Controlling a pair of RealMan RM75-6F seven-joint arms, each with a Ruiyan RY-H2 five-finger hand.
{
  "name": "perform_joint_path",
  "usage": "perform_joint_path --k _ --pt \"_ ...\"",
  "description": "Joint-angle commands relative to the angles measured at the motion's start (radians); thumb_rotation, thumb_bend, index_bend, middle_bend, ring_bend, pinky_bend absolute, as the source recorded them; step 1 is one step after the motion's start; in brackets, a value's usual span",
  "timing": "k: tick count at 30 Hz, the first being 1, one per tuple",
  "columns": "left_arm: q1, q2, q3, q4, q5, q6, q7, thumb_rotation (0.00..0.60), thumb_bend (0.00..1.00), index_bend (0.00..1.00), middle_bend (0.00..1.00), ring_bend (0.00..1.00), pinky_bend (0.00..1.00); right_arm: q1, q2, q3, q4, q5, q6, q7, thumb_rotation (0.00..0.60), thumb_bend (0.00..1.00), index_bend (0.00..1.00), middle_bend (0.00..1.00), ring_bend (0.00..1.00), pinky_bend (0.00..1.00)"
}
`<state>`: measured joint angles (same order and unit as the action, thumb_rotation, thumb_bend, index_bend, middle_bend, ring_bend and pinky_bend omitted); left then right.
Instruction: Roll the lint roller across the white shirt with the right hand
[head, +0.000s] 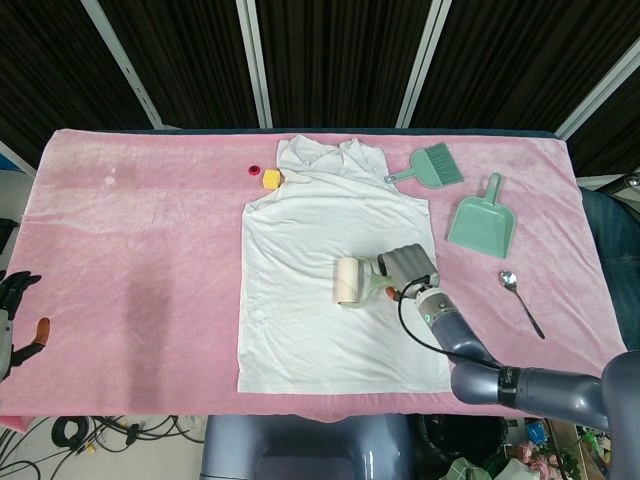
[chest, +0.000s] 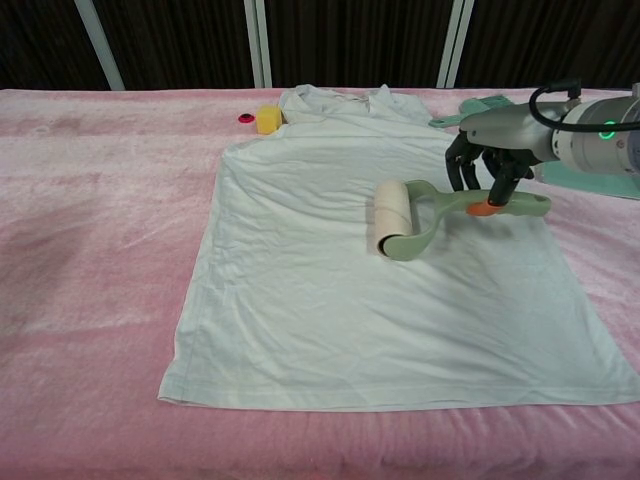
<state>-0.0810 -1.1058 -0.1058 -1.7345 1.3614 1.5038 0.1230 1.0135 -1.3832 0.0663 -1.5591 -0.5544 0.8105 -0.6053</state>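
Your right hand (chest: 487, 170) has its fingers wrapped around the green plastic handle of the roller (chest: 400, 218), which lies on the right side of the soft, wrinkly white shirt (chest: 300, 280). The handle points right toward the shirt's edge, and the round pale drum lies crosswise to it. Your left hand (head: 12, 310) sits off the pink cloth's left edge; its fingers are spread open.

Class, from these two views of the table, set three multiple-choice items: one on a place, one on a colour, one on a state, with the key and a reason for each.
1. Where does the lint roller's drum rest?
A. on the white shirt
B. on the bare pink cloth
C. in the dustpan

2. What colour is the dustpan?
A. red
B. green
C. black

3. What is the right hand doing?
A. lying open, away from the roller
B. gripping the roller's handle
C. holding the spoon

Key:
1 A: the lint roller lies on the white shirt.
2 B: the dustpan is pale green.
3 B: the right hand has its fingers wrapped on the handle; the spoon lies apart.
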Motion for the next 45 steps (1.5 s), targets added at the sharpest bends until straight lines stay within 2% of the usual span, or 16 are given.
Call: perform_joint_path --k 1,8,21,32,45 --pt "0.001 0.001 -0.001 0.000 0.000 0.001 -0.001 0.600 0.42 0.21 0.17 0.05 0.06 -0.013 0.019 -0.022 -0.001 -0.009 -0.005 0.007 0.600 0.51 0.74 0.67 0.66 0.72" --pt "0.001 0.001 0.000 0.000 0.002 0.001 0.001 0.600 0.42 0.21 0.17 0.05 0.06 -0.041 0.049 -0.049 0.002 -0.029 -0.006 0.032 0.600 0.51 0.74 0.67 0.66 0.72" --pt "-0.002 -0.002 0.001 0.000 0.000 -0.004 0.008 0.600 0.42 0.21 0.17 0.05 0.06 -0.062 0.092 -0.061 0.004 -0.049 -0.009 0.060 0.600 0.51 0.74 0.67 0.66 0.72" --pt "-0.002 -0.002 0.001 -0.001 0.000 -0.005 0.011 0.600 0.42 0.21 0.17 0.05 0.06 -0.039 0.069 -0.055 0.012 -0.038 -0.021 0.043 0.600 0.51 0.74 0.67 0.66 0.72" --pt "0.000 0.003 -0.001 -0.002 0.000 -0.001 -0.002 0.600 0.42 0.21 0.17 0.05 0.06 0.040 0.010 -0.028 0.000 0.024 -0.014 -0.026 0.600 0.51 0.74 0.67 0.66 0.72"
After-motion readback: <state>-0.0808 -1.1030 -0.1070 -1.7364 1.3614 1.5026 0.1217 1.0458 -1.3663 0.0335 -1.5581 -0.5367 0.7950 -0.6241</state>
